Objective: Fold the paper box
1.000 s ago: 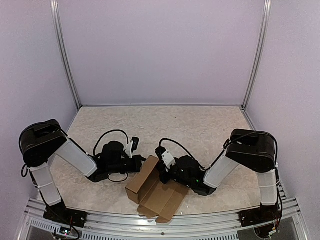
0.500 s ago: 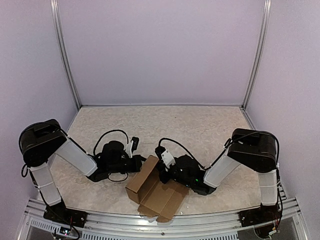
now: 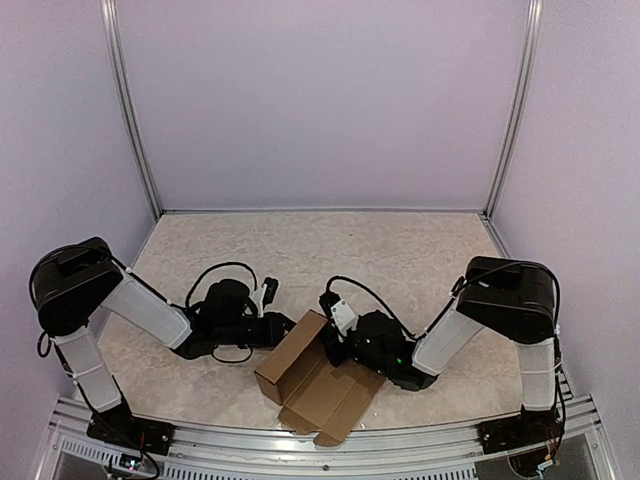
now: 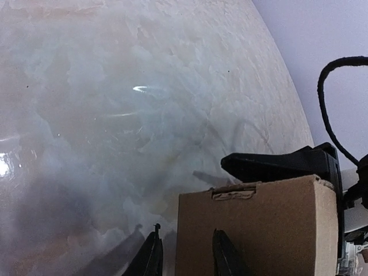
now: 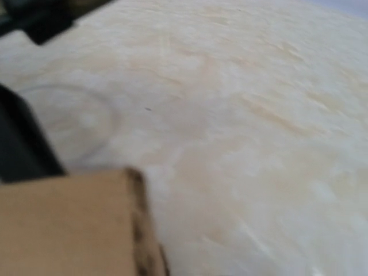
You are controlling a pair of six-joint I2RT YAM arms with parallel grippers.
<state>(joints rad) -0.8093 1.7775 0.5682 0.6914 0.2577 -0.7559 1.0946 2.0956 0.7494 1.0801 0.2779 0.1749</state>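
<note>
The paper box [image 3: 318, 392] is brown cardboard, half formed, with one wall raised and its flaps lying open toward the near edge. My left gripper [image 3: 288, 326] lies low at the raised wall's left side. In the left wrist view its fingers [image 4: 187, 256] stand parted, with the wall's edge [image 4: 179, 230] between them and one fingertip [image 4: 223, 253] against the cardboard face. My right gripper [image 3: 333, 342] is at the wall's other side, and the opposing black finger [image 4: 276, 167] shows behind the box. The right wrist view is blurred: cardboard [image 5: 63, 224] fills the lower left and my own fingers do not show.
A metal rail [image 3: 300, 440] runs along the near edge just below the box flaps. Purple walls with aluminium posts [image 3: 130, 110] close in the beige table [image 3: 380, 250]. Black cables [image 3: 215, 270] loop over both wrists.
The box's raised wall and both wrists have shifted slightly to the right. The arms have otherwise kept their low poses at the box.
</note>
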